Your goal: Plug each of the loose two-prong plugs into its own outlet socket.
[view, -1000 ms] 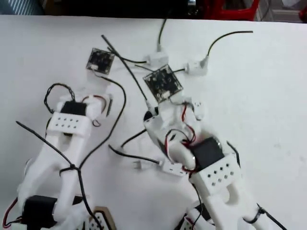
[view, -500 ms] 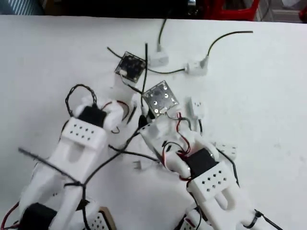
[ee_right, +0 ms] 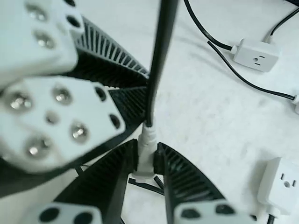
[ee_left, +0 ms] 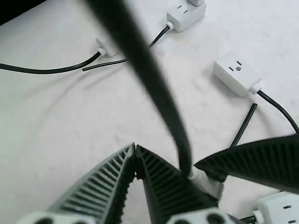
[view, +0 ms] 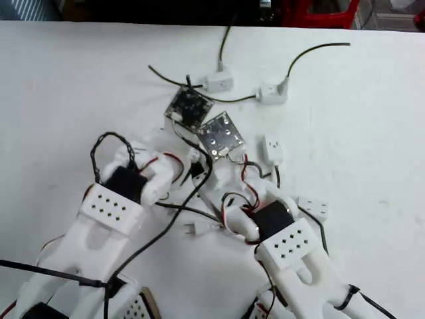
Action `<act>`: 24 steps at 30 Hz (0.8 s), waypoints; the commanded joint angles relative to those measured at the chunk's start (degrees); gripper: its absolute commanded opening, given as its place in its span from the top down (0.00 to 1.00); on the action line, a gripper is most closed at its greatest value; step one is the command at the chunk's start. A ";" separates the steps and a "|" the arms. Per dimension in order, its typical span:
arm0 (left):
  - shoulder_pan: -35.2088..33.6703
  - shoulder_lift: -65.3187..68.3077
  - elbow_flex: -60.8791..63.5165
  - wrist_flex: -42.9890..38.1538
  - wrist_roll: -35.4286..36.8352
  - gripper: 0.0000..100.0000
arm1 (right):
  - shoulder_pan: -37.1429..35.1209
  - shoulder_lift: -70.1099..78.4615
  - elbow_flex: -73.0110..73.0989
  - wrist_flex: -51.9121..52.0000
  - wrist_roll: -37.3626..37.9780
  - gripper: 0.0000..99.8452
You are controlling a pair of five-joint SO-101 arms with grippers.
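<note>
Right wrist view showed the right gripper (ee_right: 147,145) clamped on a small white plug (ee_right: 145,156). Its ribbed black jaws pinched the moulded body from both sides, and the black cord (ee_right: 156,70) ran stiffly away from the plug's back end. The left gripper (ee_left: 136,149) sat just beside it with its ribbed fingers brought tip to tip and nothing between them. The held plug was near the middle of the white table (view: 372,133), between the two arms. A white socket block (view: 271,150) lay just to the right, and a nearer block (view: 312,208) lay further right. A second plug (view: 192,229) lay loose on the near side with its prongs bare. The step in hand was judged to be turning the held plug in the right jaws with the closed left gripper. The prongs should meet the slots squarely before any push. The blocks looked like light, smooth plastic on a smooth surface and would likely slide, so the left gripper should brace the chosen one. The springy cord might twist the plug within the jaws.
</note>
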 commanded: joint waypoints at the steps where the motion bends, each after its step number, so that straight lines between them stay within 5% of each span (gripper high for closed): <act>1: 1.45 -2.24 1.23 -2.11 -2.46 0.97 | -0.40 0.22 -0.53 -1.01 -0.09 0.98; 12: -11.12 -2.15 3.78 -8.00 2.90 0.97 | -0.75 -0.57 -0.53 -0.48 -0.53 0.98; 24: -1.10 -2.68 6.42 -10.55 -2.20 0.98 | -5.67 -6.99 1.05 2.68 -0.53 0.98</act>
